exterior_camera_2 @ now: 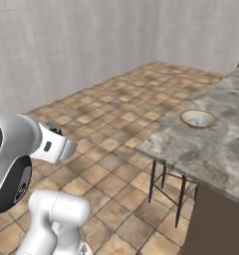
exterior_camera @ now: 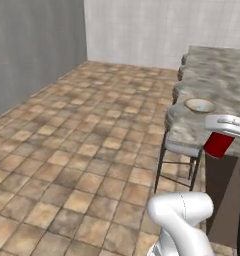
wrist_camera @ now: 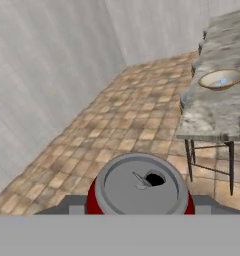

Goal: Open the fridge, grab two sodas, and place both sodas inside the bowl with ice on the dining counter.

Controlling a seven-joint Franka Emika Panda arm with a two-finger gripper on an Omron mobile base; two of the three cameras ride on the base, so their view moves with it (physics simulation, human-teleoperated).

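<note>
Soda can (wrist_camera: 140, 187) in gripper (wrist_camera: 140, 209), bowl (wrist_camera: 221, 79) on dining counter (wrist_camera: 217, 112) beyond.

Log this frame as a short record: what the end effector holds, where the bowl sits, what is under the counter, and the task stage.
end effector: shut on soda can, carried near the counter's edge
soda can: red, pale top, tab visible
bowl: on the dining counter, near its floor-side edge
stool: under the counter's overhang
stage: can not yet in bowl
</note>
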